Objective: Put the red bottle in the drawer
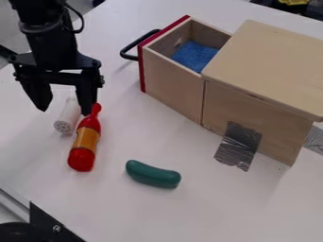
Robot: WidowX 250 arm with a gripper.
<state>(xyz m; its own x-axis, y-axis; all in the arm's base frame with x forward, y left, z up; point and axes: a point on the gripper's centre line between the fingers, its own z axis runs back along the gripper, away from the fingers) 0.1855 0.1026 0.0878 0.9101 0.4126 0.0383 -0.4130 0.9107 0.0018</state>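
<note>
Open end effector point(65, 110) downward, near red bottle point(86, 142)

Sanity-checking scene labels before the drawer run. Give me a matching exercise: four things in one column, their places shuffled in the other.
Things
1. Red bottle
2. Green cucumber
3. Blue piece
4. Silver tape

Places
A. Inside the pulled-out drawer
B. Beside the white shaker
C. On the wooden box's side
D. On the table, between bottle and box

Pairs: 1-B, 2-D, 3-A, 4-C
</note>
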